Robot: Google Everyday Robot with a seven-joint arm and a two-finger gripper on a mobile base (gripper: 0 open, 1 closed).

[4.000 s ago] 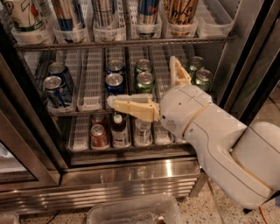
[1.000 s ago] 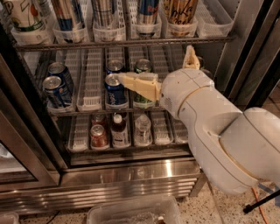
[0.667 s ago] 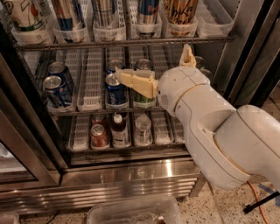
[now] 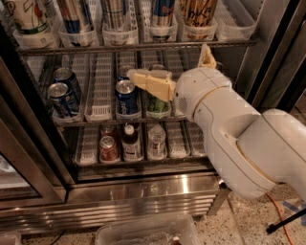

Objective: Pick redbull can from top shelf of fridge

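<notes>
Hovering before the short cans (image 4: 126, 95) on the middle rack (image 4: 95, 120), the claw (image 4: 168, 63) gapes wide, holding nothing; the redbull can (image 4: 162, 12) stands upright on the fridge (image 4: 143, 194) top shelf (image 4: 95, 48) above

Warm light comes from above and in front. It is bright on my white rounded arm (image 4: 229, 129) and on my tan two-finger gripper (image 4: 167, 67), which hangs spread before the middle wire rack (image 4: 95, 120). The brushed stainless steel base panel (image 4: 143, 191) carries soft streaks of glare. The dark-framed display fridge (image 4: 38, 139) sinks into shadow at its left post and rear. The silver lid of a short blue can (image 4: 125, 87) glints.
</notes>
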